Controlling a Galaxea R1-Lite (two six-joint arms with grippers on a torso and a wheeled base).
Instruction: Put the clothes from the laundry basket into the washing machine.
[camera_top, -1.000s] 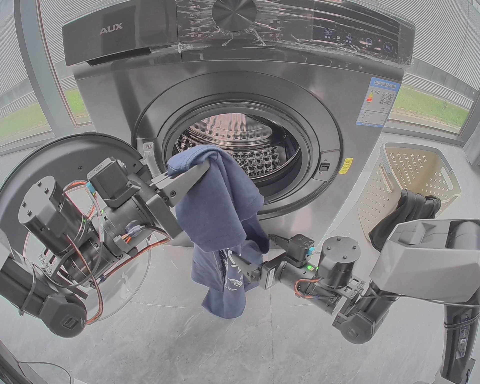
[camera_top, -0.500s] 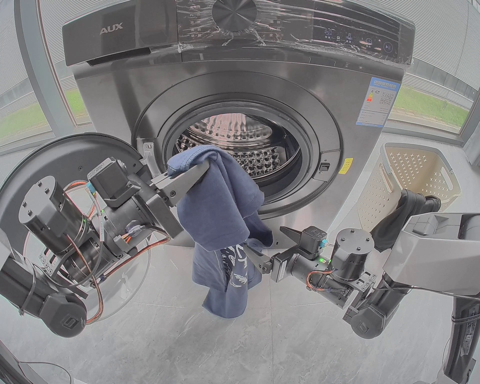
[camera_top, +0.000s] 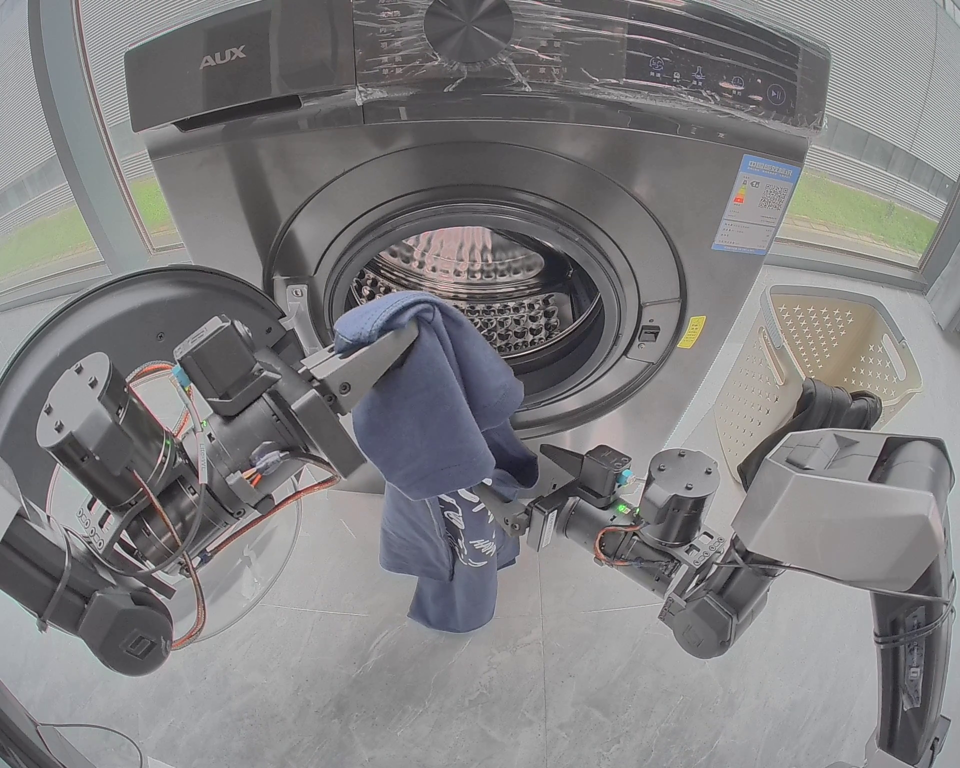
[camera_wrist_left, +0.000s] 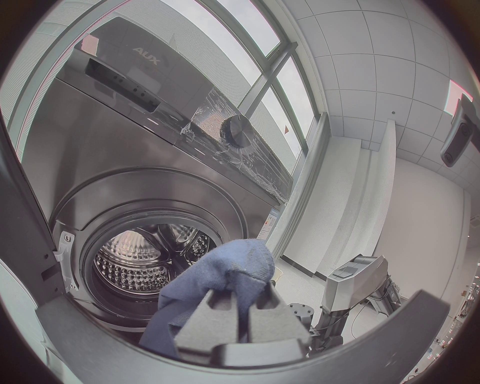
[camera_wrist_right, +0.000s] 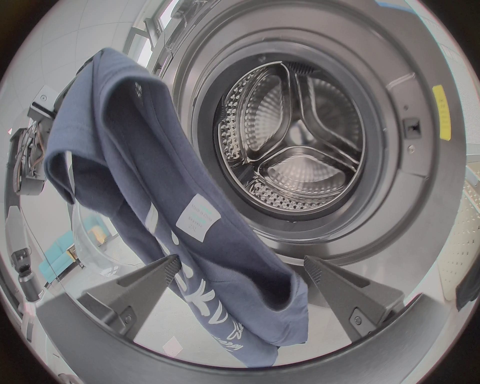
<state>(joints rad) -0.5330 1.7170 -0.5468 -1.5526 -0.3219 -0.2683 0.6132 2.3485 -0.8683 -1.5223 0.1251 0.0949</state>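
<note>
The fingers of the left gripper are clamped on the top fold of the blue shirt, while the right gripper has its fingers spread wide on either side of the shirt's hanging lower part. Whether the right gripper touches the cloth is hard to say. Over the last second the left arm has not moved. The right arm drew back toward the right of the head view, then came in again a little higher in the view, so its fingers now straddle the cloth just under the drum's lip. I read this as setting up a second hold, so the trailing part can be lifted in too. The washing machine takes up the top of the head view, its drum open and bare just behind the shirt's top. The door is swung fully open at centre left, close behind the left arm, which leaves little room on that side. The laundry basket stands at centre right with a dark garment draped over its rim, near the right arm's elbow. The floor below gives free room, but the shirt's hem hangs below the opening's lower edge and could catch there.
</note>
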